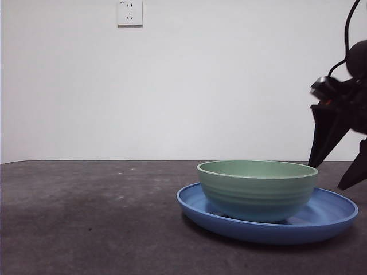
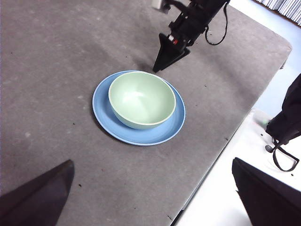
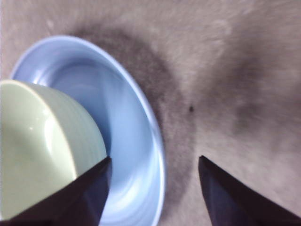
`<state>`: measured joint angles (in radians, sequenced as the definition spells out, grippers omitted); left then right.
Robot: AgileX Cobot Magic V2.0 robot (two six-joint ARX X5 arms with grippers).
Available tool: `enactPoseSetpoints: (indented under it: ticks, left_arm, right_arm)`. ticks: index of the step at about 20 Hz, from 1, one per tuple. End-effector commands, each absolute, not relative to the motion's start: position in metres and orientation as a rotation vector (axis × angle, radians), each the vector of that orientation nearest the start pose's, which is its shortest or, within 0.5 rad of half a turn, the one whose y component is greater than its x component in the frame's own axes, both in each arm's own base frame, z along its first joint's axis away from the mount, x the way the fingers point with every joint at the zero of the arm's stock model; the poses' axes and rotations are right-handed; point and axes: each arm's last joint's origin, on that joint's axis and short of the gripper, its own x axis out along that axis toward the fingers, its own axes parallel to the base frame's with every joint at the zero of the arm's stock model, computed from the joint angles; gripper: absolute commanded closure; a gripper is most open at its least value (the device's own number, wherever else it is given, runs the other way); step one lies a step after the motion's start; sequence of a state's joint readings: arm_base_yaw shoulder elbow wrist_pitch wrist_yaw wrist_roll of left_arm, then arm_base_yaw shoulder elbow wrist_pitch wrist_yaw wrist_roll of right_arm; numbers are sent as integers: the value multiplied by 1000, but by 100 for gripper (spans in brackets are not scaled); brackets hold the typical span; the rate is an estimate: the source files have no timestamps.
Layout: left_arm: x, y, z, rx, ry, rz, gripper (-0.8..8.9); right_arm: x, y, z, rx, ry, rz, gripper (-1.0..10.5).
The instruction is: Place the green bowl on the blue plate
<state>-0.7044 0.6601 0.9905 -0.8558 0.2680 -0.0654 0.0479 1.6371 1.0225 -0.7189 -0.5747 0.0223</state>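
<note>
Since the pale mint-green ridged bowl (image 1: pixel 257 189) already sits on the glossy blue round plate (image 1: pixel 321 220), your right claw (image 1: pixel 339 172) hangs released at frame right, just beside the plate's rim; close it on the rim.

even bright light, right wrist view blurred

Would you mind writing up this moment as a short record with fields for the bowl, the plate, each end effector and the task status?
green bowl: upright, resting inside the blue plate, empty
blue plate: flat on the grey table, under the bowl
right end effector: open, low beside the plate's rim, holding nothing
left end effector: open, high above the table, away from the dishes
task status: bowl appears placed on the plate
</note>
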Motion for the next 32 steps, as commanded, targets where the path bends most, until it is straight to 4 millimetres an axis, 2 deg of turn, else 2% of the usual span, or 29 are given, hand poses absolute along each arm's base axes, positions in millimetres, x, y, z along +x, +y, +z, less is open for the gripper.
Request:
enactPoseSetpoints:
  ticks: [1,4,6,12,19,26,29,32]
  left_arm:
    - [76,-76,357,65,542,-944,215]
    - [76,-76,357,65,543,-943,215]
    - [76,-76,357,65,542,-943,215]
    - [76,-76,357,65,542,-943,215]
    - [76,-76,357,65,543,-943,215]
    - [76,-76,357,65,542,-943,215]
    - [76,-76,357,65,542,-943,215]
    - [76,-76,357,65,542,-943,215]
  right_arm:
    - [301,38,177,338,1320,548,674]
    - [305,46,166,321,1345,569,701]
    - [305,50,162,312,1359,574,760]
    - [305,50,161,290,1369,552,935]
    - [305,50,163,294,1364,549,935]
    - [313,54,181,317,1354,586,935]
    - [315,64,189,312,1350,601,935]
    - [317,84,196,306,1332,634,935]
